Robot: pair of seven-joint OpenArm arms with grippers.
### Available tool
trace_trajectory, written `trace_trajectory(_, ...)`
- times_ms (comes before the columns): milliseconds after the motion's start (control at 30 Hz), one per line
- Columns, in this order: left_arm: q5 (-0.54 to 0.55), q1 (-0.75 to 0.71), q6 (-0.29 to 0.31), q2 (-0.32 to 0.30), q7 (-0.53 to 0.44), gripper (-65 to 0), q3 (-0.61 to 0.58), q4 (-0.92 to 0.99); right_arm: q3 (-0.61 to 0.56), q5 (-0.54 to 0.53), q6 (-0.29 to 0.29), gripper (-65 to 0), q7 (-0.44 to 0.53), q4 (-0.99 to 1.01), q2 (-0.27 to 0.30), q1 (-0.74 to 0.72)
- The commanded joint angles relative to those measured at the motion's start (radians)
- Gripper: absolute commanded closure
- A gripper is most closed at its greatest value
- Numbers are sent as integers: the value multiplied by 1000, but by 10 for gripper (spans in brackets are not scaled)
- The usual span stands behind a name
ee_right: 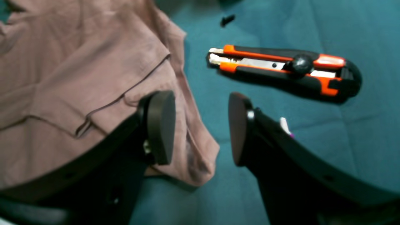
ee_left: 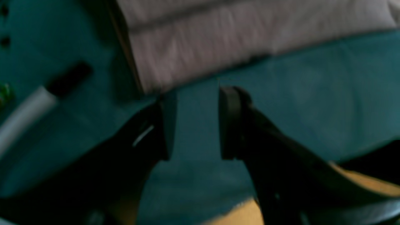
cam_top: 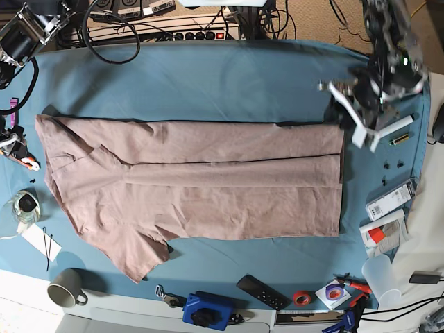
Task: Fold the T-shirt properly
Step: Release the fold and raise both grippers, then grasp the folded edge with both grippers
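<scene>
The pink-beige T-shirt (cam_top: 201,191) lies flat across the teal table cloth (cam_top: 208,83), its upper part folded down in a long band, with one sleeve at the lower left. My left gripper (ee_left: 197,122) is open and empty over bare cloth, just short of the shirt's edge (ee_left: 218,47). In the base view it hangs at the shirt's right end (cam_top: 354,114). My right gripper (ee_right: 200,128) is open and empty. One of its fingers (ee_right: 161,125) is over the shirt's corner (ee_right: 78,78), the other over bare cloth. In the base view it is at the table's left edge (cam_top: 12,142).
An orange-and-black utility knife (ee_right: 287,70) lies just beyond my right gripper. A mug (cam_top: 66,288), a blue device (cam_top: 208,310), a remote (cam_top: 262,291) and a tape roll (cam_top: 300,298) line the front edge. A white marker (cam_top: 395,126), boxes and a plastic cup (cam_top: 378,274) are at the right.
</scene>
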State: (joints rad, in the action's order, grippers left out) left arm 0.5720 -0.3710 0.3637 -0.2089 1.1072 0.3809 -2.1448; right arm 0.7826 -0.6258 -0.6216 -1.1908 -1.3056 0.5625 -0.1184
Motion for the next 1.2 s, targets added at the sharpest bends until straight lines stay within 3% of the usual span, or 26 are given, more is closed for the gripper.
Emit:
trace_trajectory(0,14,-26,4,-7,-23,-232,4,-39,4,-10,-3,-281,19,-10,31,-14)
trace_trajectory(133,16,-119,3,-2,-33,-232,4,-109,4,-6,-7,-281,87,74,34,-15)
trace_trajectory(267,13,-155,3,16,-55,-232,4,-142,4,-5,-64,-281,142,212,37,-15)
trace_trajectory(400,12,-158,3,43,-60,-232,3,-144,4,-3,-66,-281,146,323,43,-14)
trace_trajectory(533,13,-158,4,76,-62,-232,3,-144,3,-16,-77,-281,123,394,44,-14)
trace_trajectory(800,12,-158,3,112,-94,-232,3,-144,-50,-251,-77,-281,-70,412,44,-14)
trace_trajectory(1000,12,-158,4,114,-124,-232,3,-143,-94,-291,-77,-281,-76,412,44,-14)
trace_trajectory(1167,-66,-148,3,114,-279,-232,3,-142,-97,-301,-77,-281,-74,412,44,-14)
